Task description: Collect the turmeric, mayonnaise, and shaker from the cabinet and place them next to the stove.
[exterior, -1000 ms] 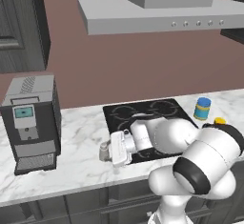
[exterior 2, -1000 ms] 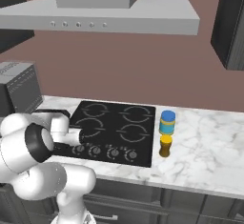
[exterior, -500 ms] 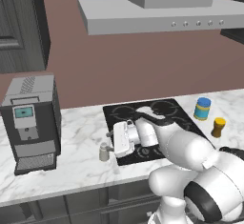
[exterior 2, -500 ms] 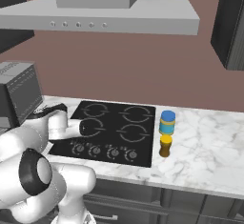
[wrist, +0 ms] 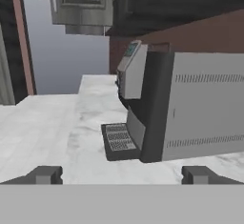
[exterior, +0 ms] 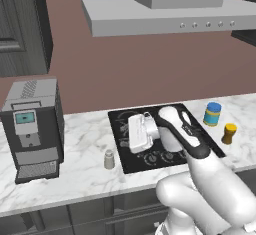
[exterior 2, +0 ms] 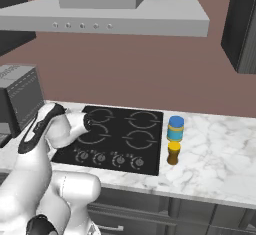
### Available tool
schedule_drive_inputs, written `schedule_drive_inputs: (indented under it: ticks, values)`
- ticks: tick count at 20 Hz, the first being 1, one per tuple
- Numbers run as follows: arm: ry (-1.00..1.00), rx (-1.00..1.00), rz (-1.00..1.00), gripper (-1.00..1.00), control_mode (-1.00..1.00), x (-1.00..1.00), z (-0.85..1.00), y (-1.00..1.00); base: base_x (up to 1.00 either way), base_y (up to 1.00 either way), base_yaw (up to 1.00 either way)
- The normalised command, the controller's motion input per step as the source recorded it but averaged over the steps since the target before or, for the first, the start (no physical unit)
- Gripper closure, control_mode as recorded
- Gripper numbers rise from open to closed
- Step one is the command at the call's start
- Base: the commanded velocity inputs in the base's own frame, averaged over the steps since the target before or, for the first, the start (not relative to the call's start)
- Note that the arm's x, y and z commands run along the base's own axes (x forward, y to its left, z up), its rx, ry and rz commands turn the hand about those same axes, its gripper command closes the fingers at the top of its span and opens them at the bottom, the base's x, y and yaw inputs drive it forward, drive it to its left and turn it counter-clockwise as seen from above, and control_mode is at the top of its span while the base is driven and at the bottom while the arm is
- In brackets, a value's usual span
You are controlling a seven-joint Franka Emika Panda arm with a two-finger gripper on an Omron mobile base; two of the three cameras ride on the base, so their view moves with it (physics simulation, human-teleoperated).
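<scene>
The shaker [exterior: 109, 159] is standing left of the stove [exterior: 165, 140], the mayonnaise [exterior: 212, 114] and turmeric [exterior: 229, 133] right; the gripper [wrist: 121, 174] is hanging wide, empty. The task is looking finished.

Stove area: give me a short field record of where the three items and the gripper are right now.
shaker: upright on the counter, left of the stove, apart from the gripper
mayonnaise: on the counter right of the stove
turmeric: in front of the mayonnaise, same side
gripper: open, empty, above the stove's left half, facing the coffee machine
items next to stove: all three
</scene>
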Motion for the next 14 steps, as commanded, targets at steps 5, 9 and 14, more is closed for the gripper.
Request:
schedule_drive_inputs:
  ticks: [5, 9, 14]
  values:
    - [0.0, 0.0, -0.13, -1.0, -1.0, -0.61, 0.48, -0.21, 0.0, 0.0, 0.0]
    - [0.0, 0.0, -0.14, -1.0, -1.0, -0.76, 0.37, -0.21, 0.0, 0.0, 0.0]
    - [0.0, 0.0, -0.15, -1.0, -1.0, -0.9, 0.34, -0.19, 0.0, 0.0, 0.0]
